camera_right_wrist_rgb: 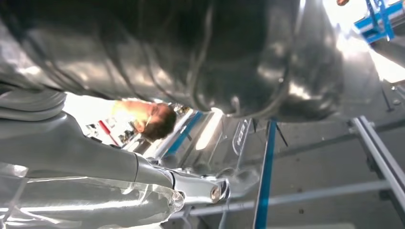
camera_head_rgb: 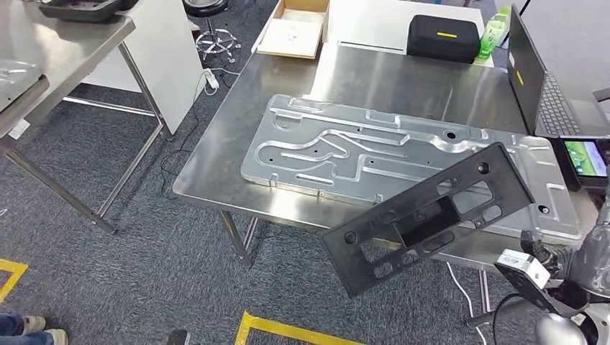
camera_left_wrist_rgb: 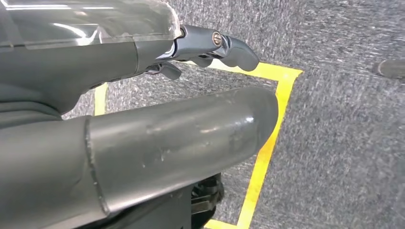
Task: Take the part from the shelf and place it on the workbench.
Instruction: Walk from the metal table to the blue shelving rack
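Nearest to the robot, at the lower right of the head view, the right arm comes up with its wrist camera, and the right hand [camera_right_wrist_rgb: 95,162] is to the right of the black part [camera_head_rgb: 431,215]. In the right wrist view the dark, shiny thing is part of the robot's own wrapped hand; the hand is empty.

The left hand [camera_left_wrist_rgb: 210,47] hangs low over the grey carpet with yellow floor tape [camera_left_wrist_rgb: 267,138]. Its fingers are a little apart and nothing is in them.

The black part is a long flat frame with cut-out windows. It rests askew on the silver plate, its long axis going from the near-left up to the far-right. Its far end is already over the workbench [camera_head_rgb: 237,144], on the large silver plate [camera_head_rgb: 324,151] lying there, while its near end hangs out past the front edge of the bench.

The coming move probably depends on this: the bench lies ahead and left of the right hand, and the part already lies on the plate, so it must be grasped before it can be moved.
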Robot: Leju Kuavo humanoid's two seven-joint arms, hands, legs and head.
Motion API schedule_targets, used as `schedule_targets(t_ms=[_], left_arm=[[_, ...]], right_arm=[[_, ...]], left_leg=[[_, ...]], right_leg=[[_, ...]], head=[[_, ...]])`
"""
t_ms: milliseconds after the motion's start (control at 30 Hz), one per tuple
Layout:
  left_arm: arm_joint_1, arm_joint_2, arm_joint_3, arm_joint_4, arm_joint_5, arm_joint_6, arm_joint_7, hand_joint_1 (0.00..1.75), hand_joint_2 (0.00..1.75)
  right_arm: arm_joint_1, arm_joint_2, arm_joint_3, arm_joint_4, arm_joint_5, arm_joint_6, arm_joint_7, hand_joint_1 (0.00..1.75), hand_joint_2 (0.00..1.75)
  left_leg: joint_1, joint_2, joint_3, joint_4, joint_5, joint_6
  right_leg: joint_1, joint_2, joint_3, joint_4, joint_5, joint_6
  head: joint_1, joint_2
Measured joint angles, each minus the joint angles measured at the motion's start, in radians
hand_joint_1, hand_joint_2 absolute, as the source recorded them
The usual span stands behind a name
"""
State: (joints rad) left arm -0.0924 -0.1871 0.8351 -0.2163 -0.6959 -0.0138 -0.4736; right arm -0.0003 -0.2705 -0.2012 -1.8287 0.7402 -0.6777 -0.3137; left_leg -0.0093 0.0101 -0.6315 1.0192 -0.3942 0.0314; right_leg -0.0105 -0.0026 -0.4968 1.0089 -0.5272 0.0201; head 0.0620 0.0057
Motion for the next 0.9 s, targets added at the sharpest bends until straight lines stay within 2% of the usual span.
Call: schedule_targets(t_ms=[67, 100, 133, 200, 233, 267, 300, 333, 367, 400, 433, 467, 500, 567, 600, 633, 667, 733, 767, 800, 833, 900], left_arm=[[0.000, 0.004, 0.000, 0.000, -0.003, 0.000, 0.000, 0.00, 0.00], [0.000, 0.005, 0.000, 0.000, -0.005, 0.000, 0.000, 0.00, 0.00], [0.000, 0.006, 0.000, 0.000, -0.005, 0.000, 0.000, 0.00, 0.00], [0.000, 0.008, 0.000, 0.000, -0.006, 0.000, 0.000, 0.00, 0.00], [-0.001, 0.008, 0.000, 0.000, -0.006, 0.000, 0.000, 0.00, 0.00], [-0.001, 0.009, 0.000, 0.000, -0.006, 0.000, 0.000, 0.00, 0.00], [-0.001, 0.009, 0.000, 0.000, -0.006, 0.000, 0.000, 0.00, 0.00], [-0.001, 0.009, 0.000, 0.000, -0.007, -0.002, -0.001, 0.00, 0.00], [-0.003, 0.010, 0.000, 0.000, -0.007, -0.003, -0.003, 0.00, 0.00], [-0.006, 0.010, 0.000, 0.000, -0.008, -0.004, -0.006, 0.00, 0.00], [-0.010, 0.011, 0.000, 0.000, -0.010, -0.006, -0.009, 0.00, 0.00], [-0.014, 0.012, 0.000, 0.000, -0.012, -0.006, -0.011, 0.00, 0.00], [-0.017, 0.013, 0.000, 0.000, -0.013, -0.006, -0.012, 0.00, 0.00], [-0.020, 0.015, 0.000, 0.000, -0.015, -0.005, -0.013, 0.00, 0.00], [-0.022, 0.016, 0.000, 0.000, -0.015, -0.004, -0.013, 0.00, 0.00], [-0.023, 0.017, 0.000, 0.000, -0.016, -0.004, -0.012, 0.00, 0.00], [-0.024, 0.018, 0.000, 0.000, -0.016, -0.004, -0.012, 0.00, 0.00], [-0.024, 0.020, 0.000, 0.000, -0.016, -0.003, -0.010, 0.00, 0.00], [-0.022, 0.021, 0.000, 0.000, -0.016, -0.004, -0.010, 0.00, 0.00], [-0.020, 0.021, 0.000, 0.000, -0.017, -0.004, -0.009, 0.00, 0.00], [-0.018, 0.021, 0.000, 0.000, -0.017, -0.004, -0.008, 0.00, 0.00], [-0.017, 0.021, 0.000, 0.000, -0.019, -0.005, -0.008, 0.00, 0.00]], right_arm=[[0.004, 0.002, -0.001, -0.004, -0.001, -0.004, 0.000, 0.00, 0.00], [0.005, 0.003, -0.001, -0.005, -0.001, -0.004, 0.000, 0.00, 0.00], [0.006, 0.005, -0.001, -0.007, -0.001, -0.004, 0.000, 0.00, 0.00], [0.008, 0.007, -0.001, -0.009, -0.001, -0.005, 0.000, 0.00, 0.00], [0.010, 0.008, -0.001, -0.009, -0.001, -0.005, 0.000, 0.00, 0.00], [0.011, 0.009, -0.001, -0.009, -0.001, -0.005, 0.000, 0.00, 0.00], [0.013, 0.010, -0.001, -0.009, -0.001, -0.005, 0.000, 0.00, 0.00], [0.014, 0.011, -0.001, -0.009, -0.002, -0.006, 0.000, 0.00, 0.00], [0.014, 0.013, -0.001, -0.009, -0.003, -0.008, -0.001, 0.00, 0.00], [0.014, 0.015, -0.002, -0.010, -0.004, -0.010, -0.001, 0.00, 0.00], [0.015, 0.017, -0.002, -0.010, -0.006, -0.012, -0.002, 0.00, 0.00], [0.016, 0.019, -0.003, -0.011, -0.007, -0.015, -0.002, 0.00, 0.00], [0.017, 0.022, -0.003, -0.011, -0.007, -0.017, -0.003, 0.00, 0.00], [0.021, 0.027, -0.003, -0.011, -0.007, -0.019, -0.004, 0.00, 0.00], [0.024, 0.029, -0.003, -0.011, -0.007, -0.020, -0.005, 0.00, 0.00], [0.027, 0.030, -0.004, -0.011, -0.008, -0.020, -0.006, 0.00, 0.00], [0.030, 0.031, -0.006, -0.011, -0.009, -0.020, -0.007, 0.00, 0.00], [0.039, 0.035, -0.011, -0.011, -0.013, -0.020, -0.010, 0.00, 0.00], [0.044, 0.037, -0.014, -0.011, -0.016, -0.020, -0.012, 0.00, 0.00], [0.049, 0.040, -0.016, -0.011, -0.018, -0.020, -0.013, 0.00, 0.00], [0.051, 0.042, -0.018, -0.011, -0.019, -0.020, -0.014, 0.00, 0.00], [0.053, 0.045, -0.022, -0.012, -0.020, -0.020, -0.016, 0.00, 0.00]], left_leg=[[0.002, -0.001, -0.005, 0.009, -0.002, -0.014], [0.003, -0.002, -0.014, 0.030, -0.026, -0.021], [0.004, -0.003, -0.027, 0.071, -0.068, -0.026], [0.008, -0.004, -0.061, 0.196, -0.169, -0.034], [0.009, -0.004, -0.071, 0.254, -0.198, -0.037], [0.010, -0.004, -0.068, 0.287, -0.203, -0.038], [0.011, -0.004, -0.049, 0.286, -0.187, -0.038], [0.011, -0.004, -0.012, 0.248, -0.159, -0.036], [0.011, -0.005, 0.040, 0.182, -0.135, -0.032], [0.010, -0.005, 0.095, 0.104, -0.128, -0.028], [0.008, -0.006, 0.137, 0.041, -0.129, -0.022], [0.005, -0.006, 0.161, -0.001, -0.136, -0.017], [0.003, -0.007, 0.168, -0.021, -0.142, -0.011], [0.003, -0.004, 0.159, -0.030, -0.127, 0.004], [0.005, -0.002, 0.154, -0.034, -0.115, 0.014], [0.007, 0.001, 0.147, -0.039, -0.103, 0.021], [0.009, 0.003, 0.137, -0.040, -0.093, 0.027], [0.007, 0.004, 0.111, -0.036, -0.075, 0.030], [0.006, 0.004, 0.098, -0.032, -0.068, 0.029], [0.006, 0.004, 0.085, -0.028, -0.061, 0.028], [0.006, 0.004, 0.074, -0.023, -0.057, 0.026], [0.005, 0.004, 0.059, -0.011, -0.050, 0.020]], right_leg=[[-0.002, -0.002, -0.009, -0.004, 0.015, -0.016], [-0.005, -0.004, -0.016, -0.007, 0.026, -0.025], [-0.007, -0.005, -0.026, -0.008, 0.037, -0.032], [-0.005, -0.006, -0.053, -0.007, 0.057, -0.039], [-0.004, -0.006, -0.068, -0.006, 0.068, -0.038], [-0.004, -0.006, -0.083, -0.005, 0.078, -0.037], [-0.004, -0.005, -0.098, -0.002, 0.087, -0.036], [-0.003, -0.005, -0.111, 0.001, 0.096, -0.033], [-0.003, -0.005, -0.123, 0.006, 0.103, -0.030], [-0.002, -0.005, -0.133, 0.010, 0.109, -0.027], [-0.002, -0.005, -0.140, 0.014, 0.115, -0.022], [-0.001, -0.006, -0.143, 0.016, 0.121, -0.016], [-0.002, -0.008, -0.145, 0.015, 0.129, -0.010], [-0.003, -0.008, -0.145, 0.013, 0.140, 0.003], [-0.004, -0.006, -0.152, 0.023, 0.129, 0.008], [-0.004, -0.004, -0.165, 0.052, 0.101, 0.011], [-0.006, -0.002, -0.185, 0.102, 0.061, 0.013], [-0.006, 0.000, -0.229, 0.231, -0.021, 0.018], [-0.006, -0.001, -0.236, 0.273, -0.042, 0.019], [-0.006, -0.001, -0.224, 0.279, -0.043, 0.020], [-0.006, -0.001, -0.190, 0.244, -0.028, 0.019], [-0.005, -0.001, -0.089, 0.102, 0.010, 0.013]], head=[[0.000, 0.000], [-0.001, 0.000], [-0.001, 0.000], [-0.002, 0.000], [-0.002, 0.000], [-0.002, 0.000], [-0.002, 0.000], [-0.002, 0.000], [-0.002, 0.000], [-0.002, 0.000], [-0.002, 0.000], [-0.002, 0.000], [-0.002, 0.000], [-0.002, 0.000], [-0.002, 0.000], [-0.001, 0.000], [-0.001, 0.000], [-0.001, 0.000], [-0.001, 0.000], [-0.001, 0.000], [-0.001, 0.000], [-0.001, 0.000]])
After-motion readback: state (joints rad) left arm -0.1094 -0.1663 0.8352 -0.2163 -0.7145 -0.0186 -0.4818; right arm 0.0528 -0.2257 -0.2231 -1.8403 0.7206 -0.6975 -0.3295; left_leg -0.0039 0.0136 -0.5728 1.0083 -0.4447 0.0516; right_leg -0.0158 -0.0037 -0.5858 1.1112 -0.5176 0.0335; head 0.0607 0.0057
